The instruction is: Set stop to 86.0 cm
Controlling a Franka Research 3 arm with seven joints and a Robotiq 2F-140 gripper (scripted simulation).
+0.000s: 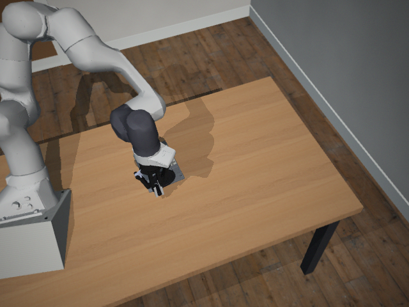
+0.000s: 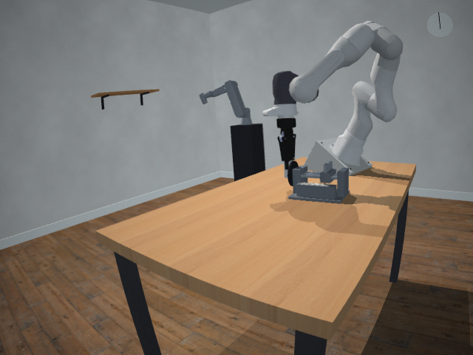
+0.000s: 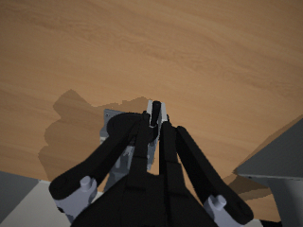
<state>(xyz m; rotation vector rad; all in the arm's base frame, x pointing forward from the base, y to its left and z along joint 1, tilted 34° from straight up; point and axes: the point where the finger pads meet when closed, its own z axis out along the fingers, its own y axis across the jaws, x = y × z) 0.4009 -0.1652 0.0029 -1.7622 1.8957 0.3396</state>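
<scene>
A small grey stop fixture stands on the wooden table near the robot's base, with two end blocks, a rail and a sliding stop block between them. A black handwheel sits on its near end. My gripper comes straight down from above and is shut on the handwheel's handle. In the overhead view the gripper covers most of the fixture. In the wrist view the fingertips pinch a small dark handle over the dark wheel. The scale reading cannot be made out.
The robot's grey pedestal stands at the table's left corner. A second small arm on a black column stands behind the table. A wall shelf hangs far left. The table's edges lie well away from the fixture.
</scene>
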